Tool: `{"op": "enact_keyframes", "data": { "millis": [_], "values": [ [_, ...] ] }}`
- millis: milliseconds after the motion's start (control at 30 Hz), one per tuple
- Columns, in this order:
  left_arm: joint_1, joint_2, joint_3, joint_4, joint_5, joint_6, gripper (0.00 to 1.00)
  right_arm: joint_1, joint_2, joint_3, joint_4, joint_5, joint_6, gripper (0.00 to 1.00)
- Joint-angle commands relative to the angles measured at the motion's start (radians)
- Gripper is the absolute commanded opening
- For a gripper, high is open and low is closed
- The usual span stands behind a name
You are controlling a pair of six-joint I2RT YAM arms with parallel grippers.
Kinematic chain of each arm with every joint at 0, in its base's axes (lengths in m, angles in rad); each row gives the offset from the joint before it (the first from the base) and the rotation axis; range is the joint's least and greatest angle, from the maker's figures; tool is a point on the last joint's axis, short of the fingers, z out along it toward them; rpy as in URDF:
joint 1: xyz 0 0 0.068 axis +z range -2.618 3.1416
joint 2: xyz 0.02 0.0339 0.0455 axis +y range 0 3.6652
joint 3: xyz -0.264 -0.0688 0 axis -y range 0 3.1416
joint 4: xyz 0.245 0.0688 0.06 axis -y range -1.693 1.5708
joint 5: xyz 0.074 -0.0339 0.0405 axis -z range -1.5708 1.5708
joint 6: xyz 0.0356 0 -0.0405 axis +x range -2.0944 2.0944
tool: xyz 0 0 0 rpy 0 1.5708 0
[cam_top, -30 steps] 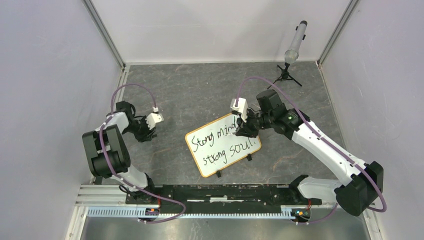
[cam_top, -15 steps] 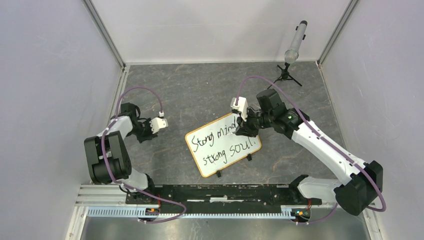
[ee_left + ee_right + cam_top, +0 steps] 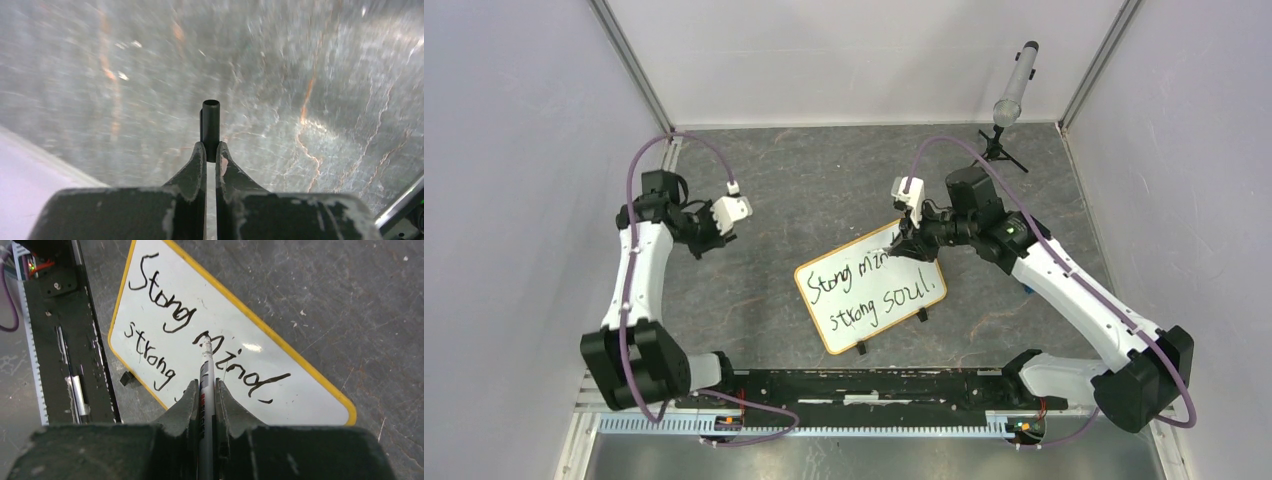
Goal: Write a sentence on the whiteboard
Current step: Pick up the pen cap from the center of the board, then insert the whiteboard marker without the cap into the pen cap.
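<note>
The whiteboard [image 3: 869,300] lies tilted on the grey floor, its frame yellow-orange [image 3: 280,342], with "Strong mind, strong soul." written on it in black. My right gripper [image 3: 911,240] [image 3: 205,385] is shut on a grey marker [image 3: 206,360]. The marker's tip hangs over the word "Mind" at the board's far edge. Far to the left, apart from the board, my left gripper [image 3: 702,240] [image 3: 210,147] is shut on a short black cap [image 3: 210,125] that sticks out past its fingertips above bare floor.
A grey microphone [image 3: 1014,85] on a small black tripod stands at the back right corner. A black rail [image 3: 864,385] runs along the near edge between the arm bases. Plain walls close in the left, back and right sides.
The left jaws have closed on the black cap, and the left arm has stretched up and slightly toward the back. The right gripper has shifted slightly toward the board's far edge.
</note>
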Motion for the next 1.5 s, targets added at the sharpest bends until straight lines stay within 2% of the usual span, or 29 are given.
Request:
{"op": "enact_keyframes", "data": {
  "millis": [0, 200, 333, 467, 667, 900, 1467],
  "values": [
    [-0.114, -0.117, 0.172, -0.183, 0.081, -0.19, 0.02, -0.023, -0.03, 0.046, 0.118, -0.077, 0.079, 0.0],
    [-0.421, -0.188, 0.301, -0.219, 0.093, -0.462, 0.02, -0.042, -0.019, 0.025, 0.221, -0.211, 0.201, 0.0],
    [-0.576, -0.175, 0.324, -0.22, 0.104, -0.617, 0.02, -0.052, -0.02, 0.002, 0.287, -0.304, 0.268, 0.0],
    [-0.703, -0.157, 0.331, -0.212, 0.052, -0.681, 0.02, -0.052, -0.018, -0.025, 0.342, -0.382, 0.313, 0.0],
    [-0.839, -0.169, 0.33, -0.166, -0.041, -0.716, 0.02, -0.051, -0.032, -0.081, 0.354, -0.384, 0.351, 0.0],
    [-0.913, -0.147, 0.345, -0.15, -0.07, -0.726, 0.02, -0.043, -0.033, -0.12, 0.398, -0.416, 0.395, 0.0],
    [-0.956, -0.099, 0.373, -0.133, -0.085, -0.727, 0.02, -0.013, -0.015, -0.124, 0.447, -0.448, 0.447, 0.0]
  ]
}}
